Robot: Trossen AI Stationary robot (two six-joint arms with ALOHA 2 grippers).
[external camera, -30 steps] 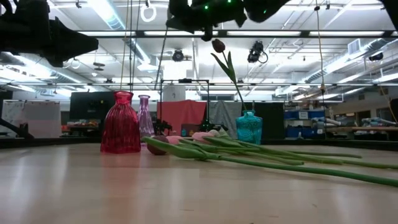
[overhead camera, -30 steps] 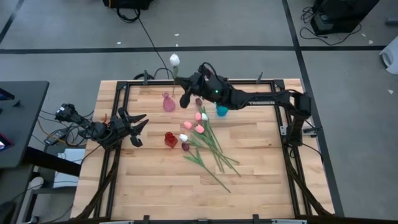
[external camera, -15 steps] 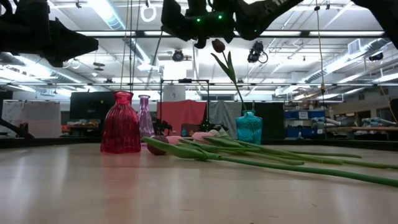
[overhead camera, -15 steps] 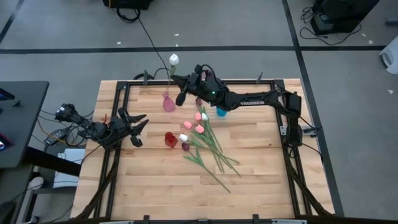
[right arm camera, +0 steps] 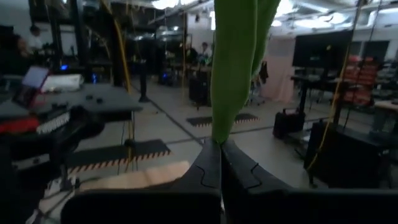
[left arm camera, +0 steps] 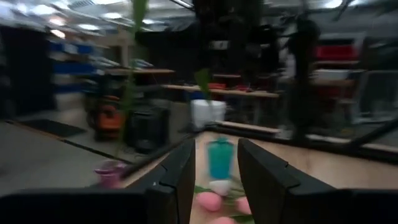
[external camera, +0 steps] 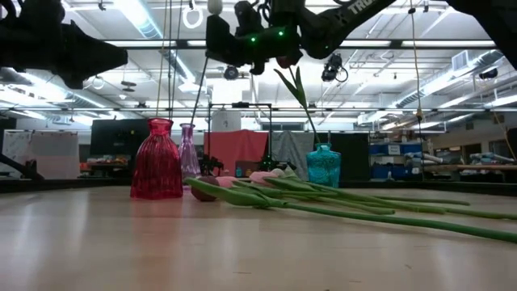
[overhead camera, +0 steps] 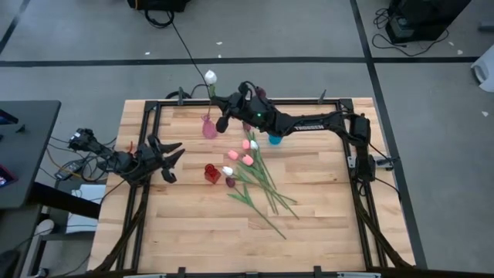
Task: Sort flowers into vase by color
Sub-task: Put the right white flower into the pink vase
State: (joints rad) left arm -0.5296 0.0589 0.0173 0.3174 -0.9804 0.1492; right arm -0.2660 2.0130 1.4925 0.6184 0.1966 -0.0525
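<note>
Right hand [overhead camera: 222, 101] clamped on white tulip [overhead camera: 210, 76], stem upright; pale pink vase [overhead camera: 208, 127] just below, left hand [overhead camera: 171, 158] open, farther off

Even, soft overhead light fills the high view, shadows faint. In the low view, ceiling strip lights [external camera: 153, 20] glare and silhouette the arms. Both wrist views are dim and motion-blurred.
</note>
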